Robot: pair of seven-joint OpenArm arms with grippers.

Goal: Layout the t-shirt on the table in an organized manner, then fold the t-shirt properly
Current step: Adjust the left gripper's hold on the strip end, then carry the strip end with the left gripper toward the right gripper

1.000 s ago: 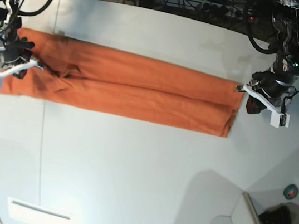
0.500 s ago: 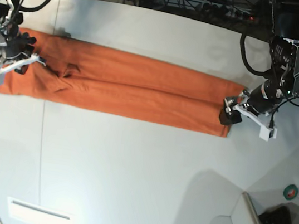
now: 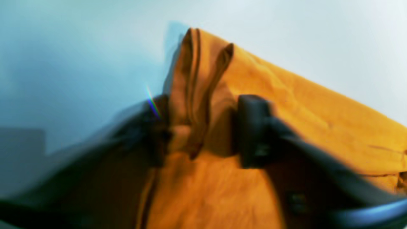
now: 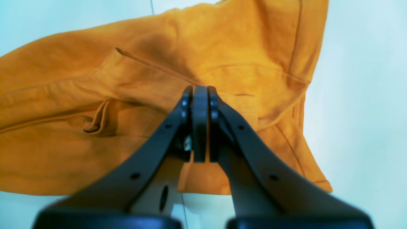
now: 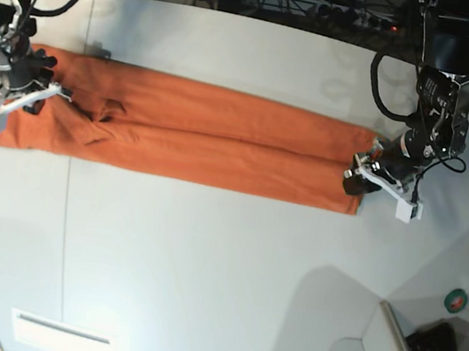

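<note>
- Left wrist view: left tool (image 3: 203, 130) straddles a raised ridge of the t-shirt (image 3: 305, 108), one finger either side, fabric bunched in the gap. Blurred, so can't tell if it's clamped yet or just closing in. Cloth runs off toward 3–4 o'clock over the white bench (image 3: 318, 31).
- Right wrist view: right tool (image 4: 200, 127) has its fingers pressed together, sitting over the wrinkled sleeve end of the shirt. Whether any fabric is pinched between the tips: can't tell, tips hide the contact.
- Base view: shirt (image 5: 214, 137) lies as a long narrow band, long axis 9-to-3 across the bench (image 5: 203, 268). Left tool (image 5: 367, 173) is at the 3 o'clock end, right tool (image 5: 26, 91) at the 9 o'clock end, one arm per end.
- Judgement: next fold turns on a line across that long axis, ends brought toward each other.
- Containers: none in view.
</note>
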